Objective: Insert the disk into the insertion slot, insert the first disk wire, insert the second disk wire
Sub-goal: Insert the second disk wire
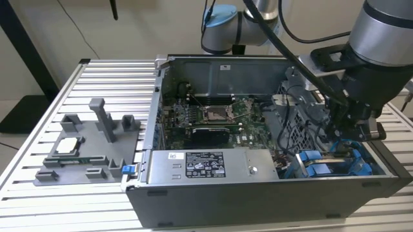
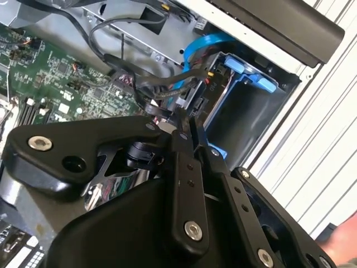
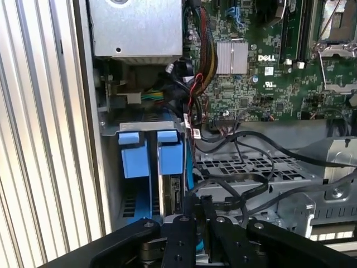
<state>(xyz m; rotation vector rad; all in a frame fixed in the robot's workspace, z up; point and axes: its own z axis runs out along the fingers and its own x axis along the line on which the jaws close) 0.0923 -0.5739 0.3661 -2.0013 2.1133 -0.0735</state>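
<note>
Arm reaches into the open computer case (image 1: 213,212) at the exterior view's right; gripper (image 1: 346,137) sits low over the drive bay (image 1: 332,164), just above its blue plastic parts. Second wrist view: gripper (image 2: 188,120) fingers pressed together, empty, near a dark cable (image 2: 167,92) that runs toward the bay (image 2: 251,111). First wrist view: gripper (image 3: 192,209) at the bay mouth, beside the disk (image 3: 170,190), which stands on edge inside the bay (image 3: 150,129) between blue tabs. Power supply (image 1: 206,166) lies alongside; motherboard (image 1: 213,118) behind.
</note>
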